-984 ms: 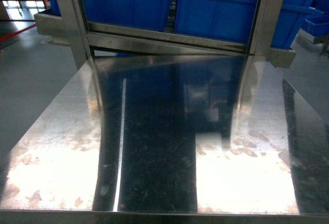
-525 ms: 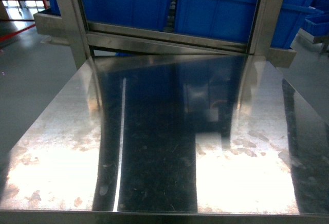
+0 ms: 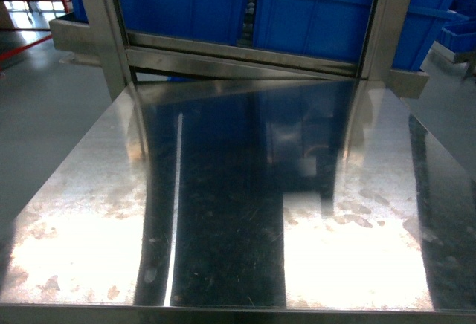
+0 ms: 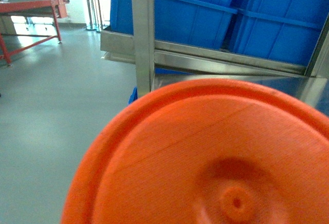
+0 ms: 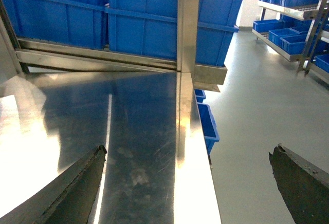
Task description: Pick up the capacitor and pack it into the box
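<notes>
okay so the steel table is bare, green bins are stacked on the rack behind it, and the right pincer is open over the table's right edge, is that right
Not quite: the bins on the rack behind the steel table are blue, not green, as the head view shows. The rest holds: no object shows on the table, and the right pincer hangs open over its right edge.

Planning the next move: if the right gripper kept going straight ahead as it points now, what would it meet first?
Probably the steel upright post, with blue bins behind it; depth is unclear. The right gripper is open above the table edge.
</notes>
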Robot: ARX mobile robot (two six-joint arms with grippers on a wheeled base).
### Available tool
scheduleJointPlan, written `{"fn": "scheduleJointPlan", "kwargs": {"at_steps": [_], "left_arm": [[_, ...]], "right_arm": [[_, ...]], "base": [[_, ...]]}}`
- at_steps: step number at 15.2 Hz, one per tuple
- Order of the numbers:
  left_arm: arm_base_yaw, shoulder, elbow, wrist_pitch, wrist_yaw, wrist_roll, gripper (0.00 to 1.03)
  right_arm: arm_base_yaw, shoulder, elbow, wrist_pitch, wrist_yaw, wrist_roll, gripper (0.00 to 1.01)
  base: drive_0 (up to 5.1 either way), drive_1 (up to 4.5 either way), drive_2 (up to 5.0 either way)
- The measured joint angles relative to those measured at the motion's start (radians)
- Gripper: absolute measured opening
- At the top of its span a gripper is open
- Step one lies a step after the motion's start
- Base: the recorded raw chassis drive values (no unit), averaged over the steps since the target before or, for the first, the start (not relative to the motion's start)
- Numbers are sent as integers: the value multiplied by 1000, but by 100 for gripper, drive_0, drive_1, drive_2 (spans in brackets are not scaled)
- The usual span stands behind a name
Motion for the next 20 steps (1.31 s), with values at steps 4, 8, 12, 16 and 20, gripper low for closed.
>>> {"fn": "scheduleJointPlan", "kwargs": {"at_steps": [4,8,12,16,20], "left_arm": [[0,0,0,0,0,0,43],[0,0,0,5,0,0,43],[0,0,0,2,-1,1,43],[0,0,0,1,0,3,43],[0,0,0,0,0,3,43]], "right_arm": [[0,0,0,0,0,0,98],[0,0,0,3,1,0,98],[0,0,0,1,0,0,98],[0,0,0,2,0,0,98],[0,0,0,0,1,0,98]], "base": [[0,0,0],[0,0,0],[0,0,0],[0,0,0],[0,0,0]]}}
